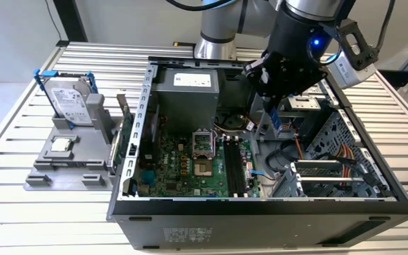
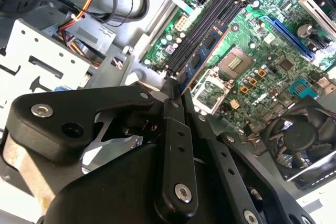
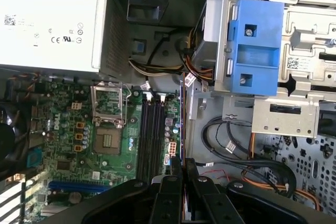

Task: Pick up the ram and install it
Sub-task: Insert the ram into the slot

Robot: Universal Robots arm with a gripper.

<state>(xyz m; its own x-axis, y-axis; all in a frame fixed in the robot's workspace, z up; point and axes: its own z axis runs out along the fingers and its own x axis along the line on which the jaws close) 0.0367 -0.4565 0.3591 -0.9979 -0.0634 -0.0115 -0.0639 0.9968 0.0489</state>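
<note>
- One ram (image 1: 277,121) stick hangs edge-on in your hand (image 1: 275,106), above the open computer case (image 1: 146,101) in the exterior view.
- Your hand's fingers (image 2: 173,114) are pressed together around the middle of the stick. In the second wrist view one end of the blue board, with its black chips, juts out past them toward the motherboard (image 2: 273,51).
- You hold it clear of the board and it is not seated: the black memory slots (image 3: 152,129) lie bare beside the CPU socket (image 3: 107,129).
- In the first wrist view the stick shows as a thin edge, just beside those slots.
- Toward the exterior view's left, outside the case, a hard drive (image 1: 73,103) in a blue frame stands upright in a grey stand (image 1: 69,167) on the bench (image 1: 13,212). A square silver CPU chip (image 1: 62,143) lies on the stand in front of it.
</note>
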